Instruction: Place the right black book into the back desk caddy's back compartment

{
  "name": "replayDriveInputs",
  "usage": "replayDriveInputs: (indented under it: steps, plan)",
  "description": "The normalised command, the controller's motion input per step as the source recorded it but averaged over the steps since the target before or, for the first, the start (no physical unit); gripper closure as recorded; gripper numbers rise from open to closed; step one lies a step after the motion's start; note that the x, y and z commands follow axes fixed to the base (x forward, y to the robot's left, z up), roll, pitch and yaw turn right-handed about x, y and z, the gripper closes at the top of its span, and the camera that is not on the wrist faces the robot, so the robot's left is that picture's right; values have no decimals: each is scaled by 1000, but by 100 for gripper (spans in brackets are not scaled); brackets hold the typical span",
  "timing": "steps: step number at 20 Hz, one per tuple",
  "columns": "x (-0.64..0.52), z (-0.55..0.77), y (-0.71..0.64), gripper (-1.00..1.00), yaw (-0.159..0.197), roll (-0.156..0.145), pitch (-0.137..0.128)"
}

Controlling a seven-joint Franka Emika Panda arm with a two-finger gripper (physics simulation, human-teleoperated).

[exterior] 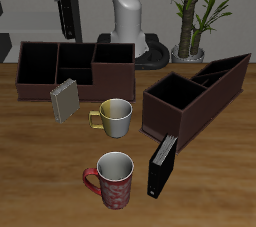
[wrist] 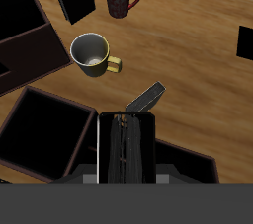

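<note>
Carry step in hand. Gripper (exterior: 66,29) hung high over far side of surface (exterior: 210,171), fingers clamped on right black book (wrist: 128,151) (held upright, lifted clear of everything). Back desk caddy (exterior: 115,76) lay directly below. Second black book (exterior: 160,166) stood near front edge, well apart. Next move, by judgement: align book over back compartment, lower slowly clear of dividers, then part fingers.
</note>
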Motion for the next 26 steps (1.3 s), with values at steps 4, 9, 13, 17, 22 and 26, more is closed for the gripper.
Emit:
replayDriveInputs:
  steps: [4,9,13,17,22,26]
  plan:
    - [9,-54,74,100,221,53,44]
    - [146,12,-142,100,280,3,0]
    - [164,17,-272,100,295,52,19]
    - [86,-57,-180,100,162,-6,-8]
    - [-46,-121,23,100,161,18,5]
    - [-51,-141,146,100,153,29,23]
